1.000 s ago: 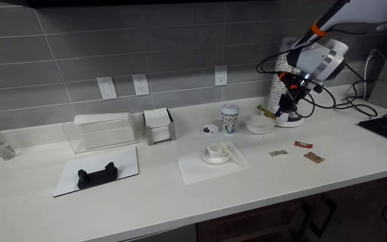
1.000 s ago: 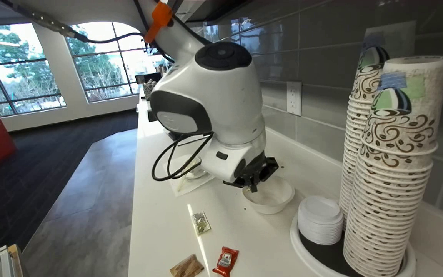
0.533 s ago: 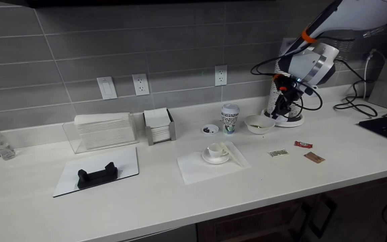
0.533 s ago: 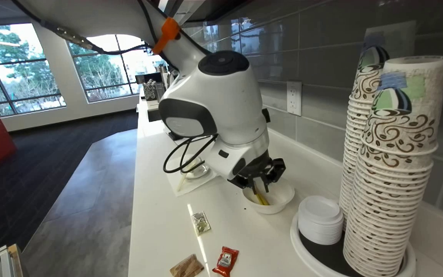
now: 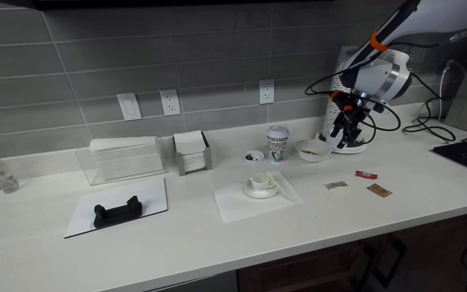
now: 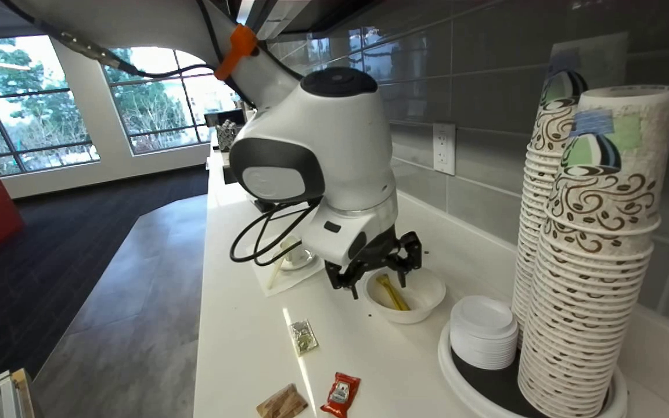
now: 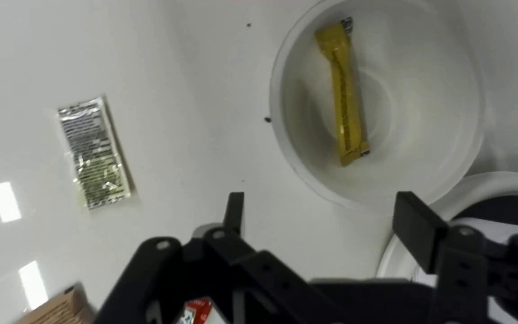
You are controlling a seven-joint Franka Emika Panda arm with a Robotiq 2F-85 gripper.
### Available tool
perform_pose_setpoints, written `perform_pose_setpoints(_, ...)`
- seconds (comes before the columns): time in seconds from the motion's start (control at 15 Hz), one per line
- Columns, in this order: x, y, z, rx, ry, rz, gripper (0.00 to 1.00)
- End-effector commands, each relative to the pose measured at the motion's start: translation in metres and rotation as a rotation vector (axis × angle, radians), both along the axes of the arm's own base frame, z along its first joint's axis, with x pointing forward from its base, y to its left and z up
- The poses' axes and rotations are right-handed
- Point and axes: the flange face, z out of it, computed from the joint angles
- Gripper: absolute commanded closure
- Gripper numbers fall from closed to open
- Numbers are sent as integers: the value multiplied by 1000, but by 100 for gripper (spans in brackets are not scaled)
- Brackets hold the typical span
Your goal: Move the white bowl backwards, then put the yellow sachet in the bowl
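Note:
The white bowl (image 5: pixel 313 154) stands near the back of the counter, right of a patterned cup. Inside it lies a narrow yellow sachet (image 7: pixel 345 94), resting against the bowl's wall and floor; it also shows in an exterior view as the yellow sachet (image 6: pixel 394 293). My gripper (image 7: pixel 321 198) is open, its fingers wide apart with nothing between them. It hovers above the counter beside the bowl, one fingertip (image 7: pixel 414 211) overlapping the bowl's rim in the wrist view. In an exterior view the gripper (image 6: pixel 378 288) appears in front of the bowl.
A silvery packet (image 7: pixel 95 153), a red packet (image 6: pixel 341 395) and a brown packet (image 6: pixel 282 402) lie on the counter. Tall cup stacks (image 6: pixel 596 261) and lids (image 6: pixel 484 334) stand close to the bowl on a round tray. Left of the bowl are a lidded cup (image 5: pixel 277 144) and a small dish (image 5: pixel 253 155).
The jaws have opened and let go of the yellow sachet, which has dropped into the bowl. The gripper has since shifted slightly away from it. The bowl stays in place.

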Motion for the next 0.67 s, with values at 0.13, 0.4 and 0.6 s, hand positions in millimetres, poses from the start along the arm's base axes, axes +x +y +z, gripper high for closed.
perform_pose_setpoints(0.13,-65,25,17,-112,86,292,0)
perform_pose_setpoints(0.4,-119,52,26,-217,122,500,0)
perform_pose_setpoints(0.6,-141,62,36,-328,159,641,0)
